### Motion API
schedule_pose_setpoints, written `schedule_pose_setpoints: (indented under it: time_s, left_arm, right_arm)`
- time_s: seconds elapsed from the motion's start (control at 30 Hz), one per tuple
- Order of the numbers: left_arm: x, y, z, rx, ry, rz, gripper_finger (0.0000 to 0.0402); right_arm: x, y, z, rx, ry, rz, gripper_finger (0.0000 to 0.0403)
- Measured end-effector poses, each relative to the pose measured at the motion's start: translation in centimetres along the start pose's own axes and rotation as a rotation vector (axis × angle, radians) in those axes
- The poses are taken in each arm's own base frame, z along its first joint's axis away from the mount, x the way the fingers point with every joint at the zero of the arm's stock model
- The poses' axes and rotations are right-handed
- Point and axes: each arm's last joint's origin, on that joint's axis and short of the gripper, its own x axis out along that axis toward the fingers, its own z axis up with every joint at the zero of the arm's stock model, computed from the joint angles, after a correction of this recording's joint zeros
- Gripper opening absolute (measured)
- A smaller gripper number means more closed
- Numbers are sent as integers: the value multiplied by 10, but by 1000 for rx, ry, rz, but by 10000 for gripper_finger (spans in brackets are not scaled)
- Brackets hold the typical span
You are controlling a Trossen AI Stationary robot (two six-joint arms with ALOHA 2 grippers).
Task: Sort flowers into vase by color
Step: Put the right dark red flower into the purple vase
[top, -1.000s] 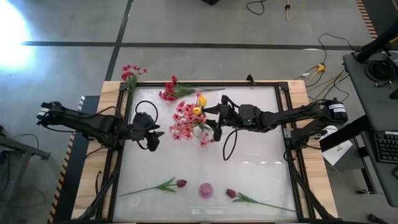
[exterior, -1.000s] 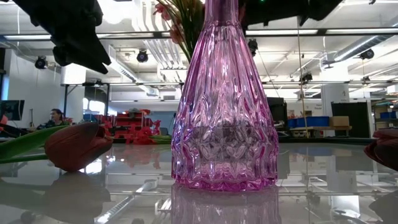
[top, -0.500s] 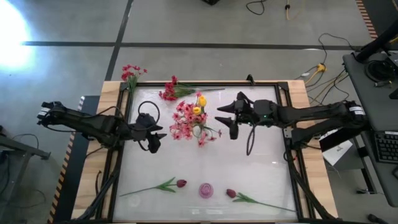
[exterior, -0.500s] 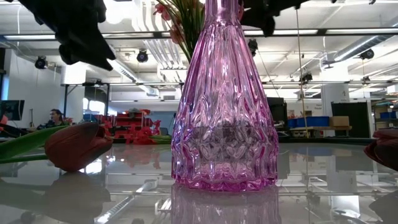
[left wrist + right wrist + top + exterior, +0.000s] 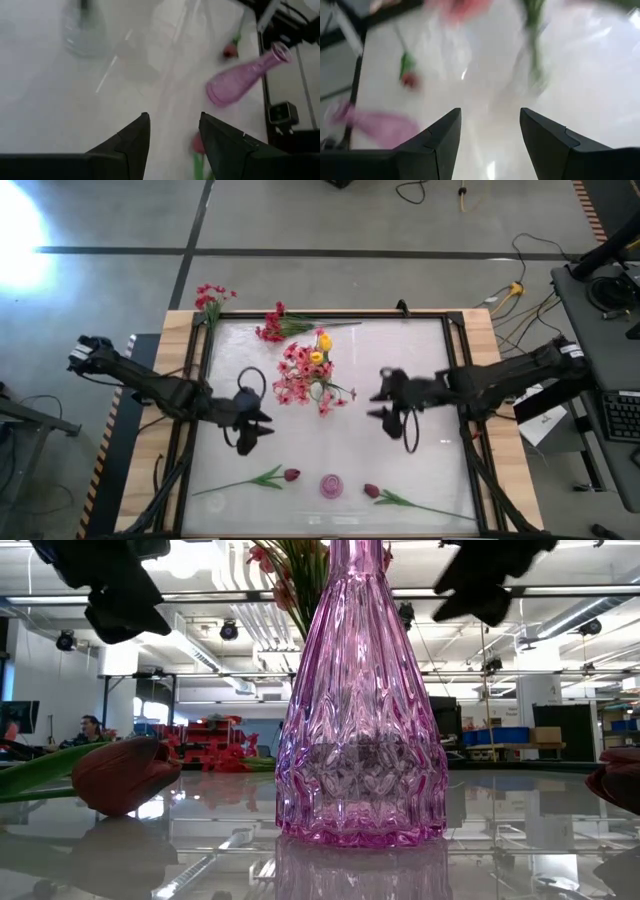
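A pink glass vase (image 5: 331, 485) stands upright near the table's near edge; it fills the low view (image 5: 360, 710). A bunch of pink blossoms and yellow tulips (image 5: 312, 372) stands at the table's middle. Two dark red buds (image 5: 290, 475) (image 5: 372, 491) lie on either side of the pink vase. Red sprays (image 5: 275, 328) (image 5: 212, 298) lie at the far edge. My left gripper (image 5: 255, 425) is open and empty, left of the bunch, above the table. My right gripper (image 5: 380, 405) is open and empty, right of the bunch. Both wrist views (image 5: 172, 132) (image 5: 490, 125) show bare table between the fingers.
The work surface is a glossy white sheet inside a dark frame (image 5: 455, 320) on a wooden table. Bare sheet lies between the bunch and the pink vase. Cables run on the floor beyond the far edge. A person sits far back in the room (image 5: 90, 728).
My right gripper has drawn away from the bunch, going toward the table's right edge and then toward the near edge. My left gripper has gone a little toward the near edge. The flowers and the pink vase have stayed in place.
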Motion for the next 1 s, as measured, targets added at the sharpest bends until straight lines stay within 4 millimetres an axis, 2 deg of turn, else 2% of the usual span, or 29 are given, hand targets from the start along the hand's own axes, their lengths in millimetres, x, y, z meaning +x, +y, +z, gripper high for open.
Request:
schedule_pose_setpoints:
  time_s: [0.27, 0.57, 0.83, 1.0]
  left_arm:
    - [28, -27, -22, 31, 72, -63, 158]
    - [49, -48, -38, -73, 83, -129, 158]
    - [52, -56, -47, -183, 111, -152, 158]
    - [52, -57, -47, -225, 124, -153, 158]
  right_arm:
    - [24, 50, -57, 47, 248, 11, 190]
    - [26, 96, -116, 75, 410, 22, 189]
    - [24, 151, -131, -49, 510, -17, 189]
    - [41, 173, -142, -83, 563, -106, 189]
